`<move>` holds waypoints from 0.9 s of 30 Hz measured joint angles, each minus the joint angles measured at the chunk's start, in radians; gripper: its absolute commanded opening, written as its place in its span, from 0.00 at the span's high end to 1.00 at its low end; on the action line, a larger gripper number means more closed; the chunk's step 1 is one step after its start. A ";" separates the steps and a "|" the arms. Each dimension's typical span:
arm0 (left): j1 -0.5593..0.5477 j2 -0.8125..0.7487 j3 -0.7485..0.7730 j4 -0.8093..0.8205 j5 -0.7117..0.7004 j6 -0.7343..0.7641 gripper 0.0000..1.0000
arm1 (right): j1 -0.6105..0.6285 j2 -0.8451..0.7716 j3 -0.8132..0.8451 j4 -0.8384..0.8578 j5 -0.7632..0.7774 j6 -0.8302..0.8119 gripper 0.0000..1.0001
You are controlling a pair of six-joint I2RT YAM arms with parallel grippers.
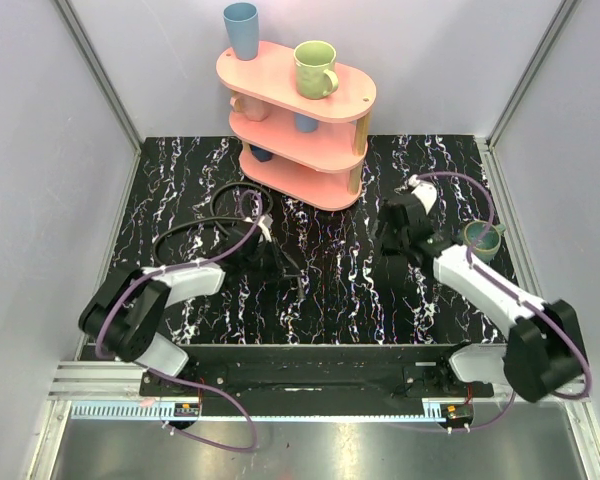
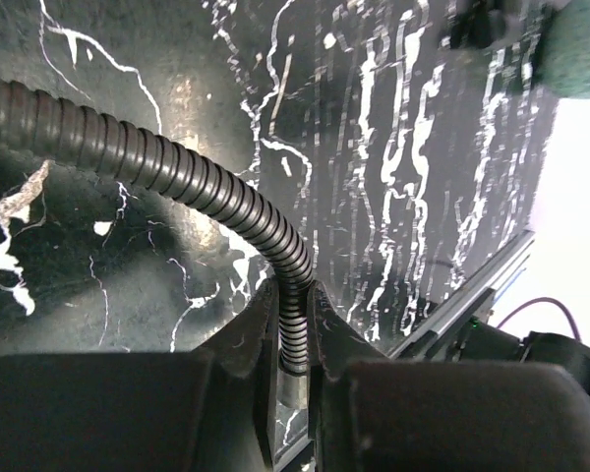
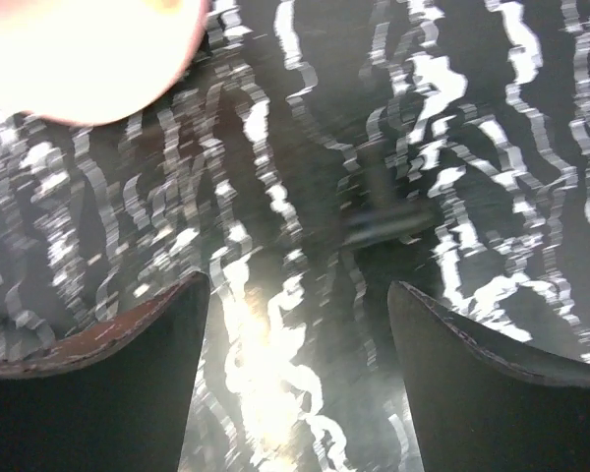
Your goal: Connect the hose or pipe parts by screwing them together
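Observation:
A thin black ribbed hose curves across the dark marbled table and runs down between my left fingers. My left gripper is shut on the hose close to its end, where a smooth sleeve shows below the ribs. In the top view the hose loops at the left of the table, behind my left gripper. My right gripper hangs over the right-centre of the table. Its wrist view is blurred; the right gripper stands open and holds nothing. A dark blurred shape lies ahead of it; I cannot tell what it is.
A pink three-tier shelf with a blue cup and a green mug stands at the back centre. Another green mug sits beside my right forearm. Grey walls close in both sides.

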 measured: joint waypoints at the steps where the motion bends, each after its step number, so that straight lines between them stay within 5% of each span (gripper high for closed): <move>1: -0.008 0.030 0.007 0.001 0.000 0.000 1.00 | -0.044 0.034 0.018 -0.014 -0.002 -0.016 0.17; 15: -0.025 0.209 0.078 0.017 0.008 0.018 0.61 | -0.352 0.492 0.304 -0.086 -0.170 -0.165 0.24; 22: -0.025 0.209 0.081 0.027 0.011 0.015 0.57 | -0.356 0.610 0.320 -0.099 -0.267 -0.214 0.37; 27: -0.025 0.197 0.082 0.019 0.015 0.013 0.46 | -0.356 0.616 0.325 -0.101 -0.310 -0.239 0.69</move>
